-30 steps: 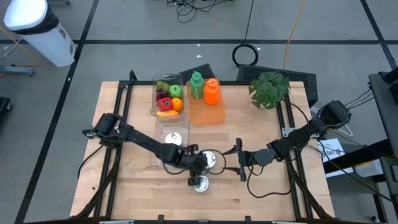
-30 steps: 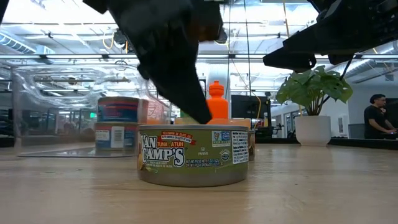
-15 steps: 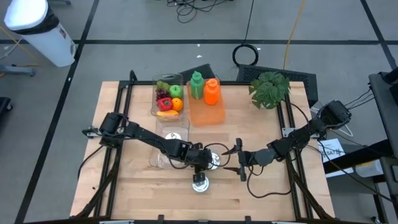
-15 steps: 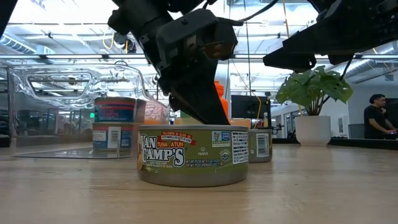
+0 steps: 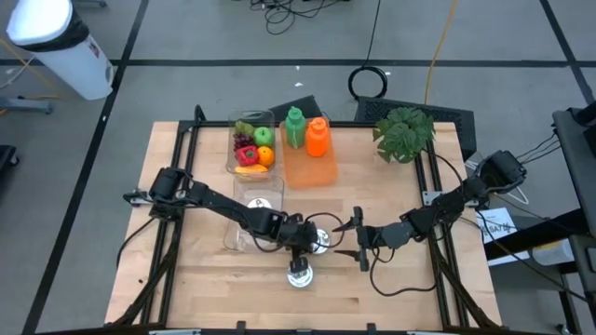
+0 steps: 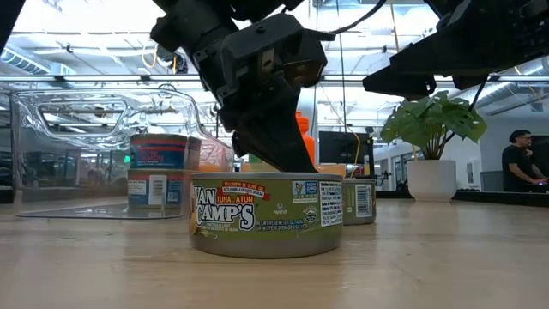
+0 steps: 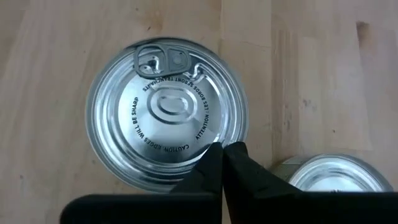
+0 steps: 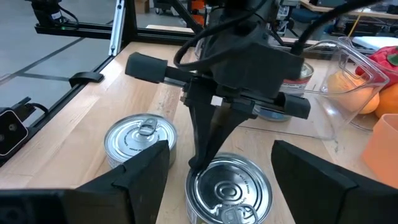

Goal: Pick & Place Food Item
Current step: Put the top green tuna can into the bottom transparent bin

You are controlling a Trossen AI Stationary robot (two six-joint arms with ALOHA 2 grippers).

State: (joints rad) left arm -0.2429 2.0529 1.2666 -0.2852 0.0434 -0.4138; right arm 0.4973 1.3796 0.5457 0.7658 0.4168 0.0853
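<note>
Silver can (image 7: 166, 112) sits mid-counter (image 5: 391, 288), at nine o'clock from my right jaws (image 5: 358, 238), which wait open. My left jaws (image 7: 222, 163) are pinched closed, empty, tips over its lid. Judging this a missed grasp; next I must reopen and straddle the can.

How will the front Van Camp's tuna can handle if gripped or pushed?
The tuna can, low, wide and flat on the table, should slide rather than tip or roll. Being metal with its lid sealed, it is probably stiff and heavy for its size. The glossy label may be slightly slippery.
</note>
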